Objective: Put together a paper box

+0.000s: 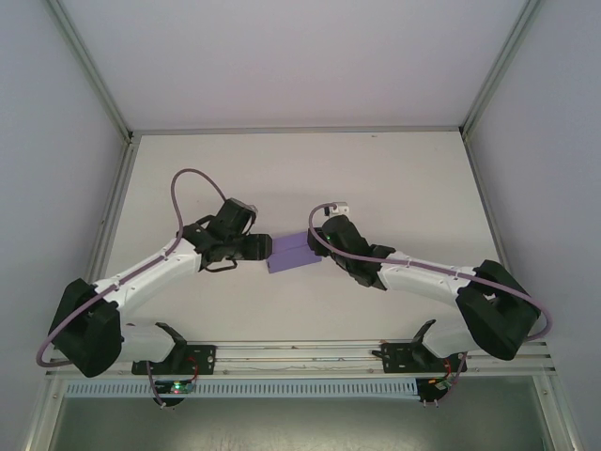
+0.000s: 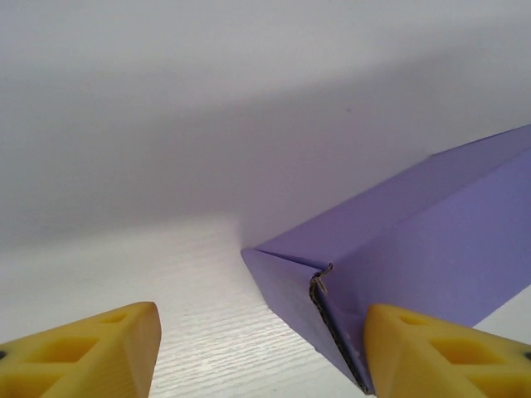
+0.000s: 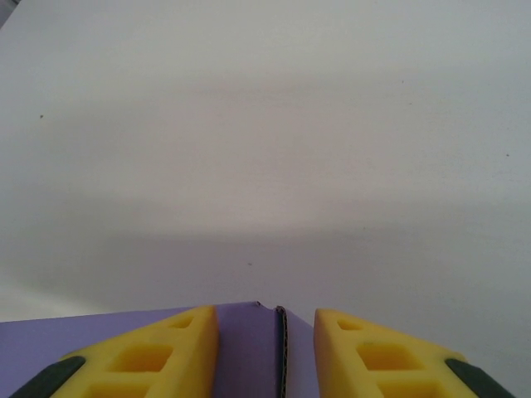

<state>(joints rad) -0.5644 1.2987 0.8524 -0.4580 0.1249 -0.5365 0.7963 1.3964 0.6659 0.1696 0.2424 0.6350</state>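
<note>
Paper box (image 1: 293,253), a smooth violet cuboid with crisp creases and a frayed end seam, is raised above the white table (image 1: 376,178) between both arms, the left gripper (image 2: 261,332) holding its yellow wedge fingers spread at one corner, the right gripper (image 3: 265,332) sitting over the seam, whether pinching I cannot tell.

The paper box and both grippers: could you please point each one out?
paper box (image 1: 293,253), top external view, on its upper face.
left gripper (image 2: 261,319), left wrist view, midway between its yellow fingertips.
right gripper (image 3: 265,319), right wrist view, midway between its yellow fingertips.
</note>
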